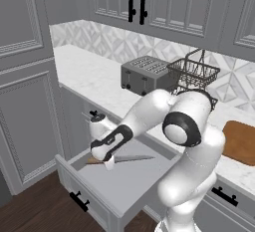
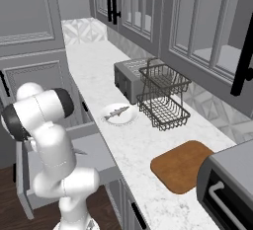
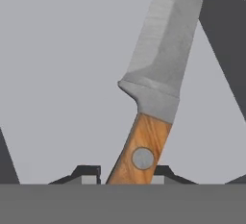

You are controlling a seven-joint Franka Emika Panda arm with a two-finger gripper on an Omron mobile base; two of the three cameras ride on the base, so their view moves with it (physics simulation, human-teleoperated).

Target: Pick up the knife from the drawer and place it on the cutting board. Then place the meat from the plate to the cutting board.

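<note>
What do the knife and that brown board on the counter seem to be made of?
The knife looks like a brushed grey metal blade on a light brown wooden handle: the grain streaks and a round grey rivet show. The cutting board looks like smooth reddish-brown wood, though its grain is too faint to be sure.

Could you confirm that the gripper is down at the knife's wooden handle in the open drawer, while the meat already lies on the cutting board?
Not quite: the meat lies on the white plate, as the right base view shows, and the cutting board is bare. The rest holds: the gripper is down at the wooden handle of the knife in the open drawer.
</note>
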